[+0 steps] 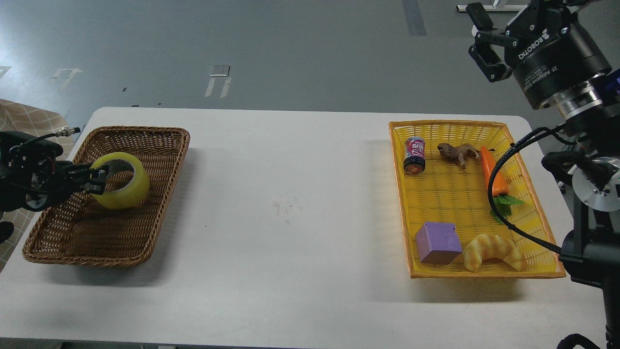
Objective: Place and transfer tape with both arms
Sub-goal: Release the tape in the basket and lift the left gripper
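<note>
A: The tape (121,180) sat in the brown wicker basket (160,140) on the left of the tabletop (290,203), tipped up with its core facing us. The left end effector (94,179) was right at the roll's left wall, its fingers apparently pinching that wall, 1 reaching into the core. I read that as clenched on the tape.

B: And the right end effector (484,46)?

A: High at the back right, above the tabletop, fingers spread and gripping nothing. It was well apart from the yellow plastic basket (484,127), which held a can (414,155), a toy animal (457,152), a carrot (494,174), a purple cube (438,242) and a croissant (491,249).

B: So which step?

A: My judgement: the set-down, the last part of the transfer. Whether the roll rested on the wicker or hung clear, I couldn't tell.

B: Next move?

A: Probably a clean release inside the basket, then a retreat up and to the left, with the left gripper empty. The thin wall grip looked liable to let the roll swing.
</note>
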Motion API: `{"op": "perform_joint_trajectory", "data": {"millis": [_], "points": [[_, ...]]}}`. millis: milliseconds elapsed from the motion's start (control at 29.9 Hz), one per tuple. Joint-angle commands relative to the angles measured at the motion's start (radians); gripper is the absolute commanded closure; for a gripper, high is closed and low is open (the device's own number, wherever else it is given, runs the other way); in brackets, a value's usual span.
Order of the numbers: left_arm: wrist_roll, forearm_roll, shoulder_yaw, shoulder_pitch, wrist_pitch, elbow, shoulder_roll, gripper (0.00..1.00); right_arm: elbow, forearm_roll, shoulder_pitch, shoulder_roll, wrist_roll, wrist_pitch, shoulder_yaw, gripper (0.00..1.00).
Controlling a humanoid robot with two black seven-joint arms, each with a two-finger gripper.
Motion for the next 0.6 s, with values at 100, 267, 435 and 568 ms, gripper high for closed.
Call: {"op": "perform_joint_trajectory", "data": {"millis": [100, 267, 435, 568], "points": [[-0.012, -0.048, -0.001, 0.007, 0.006, 0.008, -0.049, 0.13, 0.000, 0.000, -0.015, 0.003, 0.000, 0.000, 0.000, 0.00], [-0.018, -0.135, -0.028, 0.007, 0.097, 0.017, -0.060, 0.03, 0.000, 0.000, -0.020, -0.004, 0.000, 0.012, -0.002, 0.00], [-0.021, -0.255, -0.028, 0.007, 0.207, 0.017, -0.068, 0.02, 0.000, 0.000, -0.017, -0.017, 0.000, 0.019, -0.003, 0.00], [-0.062, -0.370, -0.028, 0.005, 0.210, 0.017, -0.054, 0.02, 0.000, 0.000, -0.020, -0.048, 0.000, 0.019, -0.003, 0.00]]}}
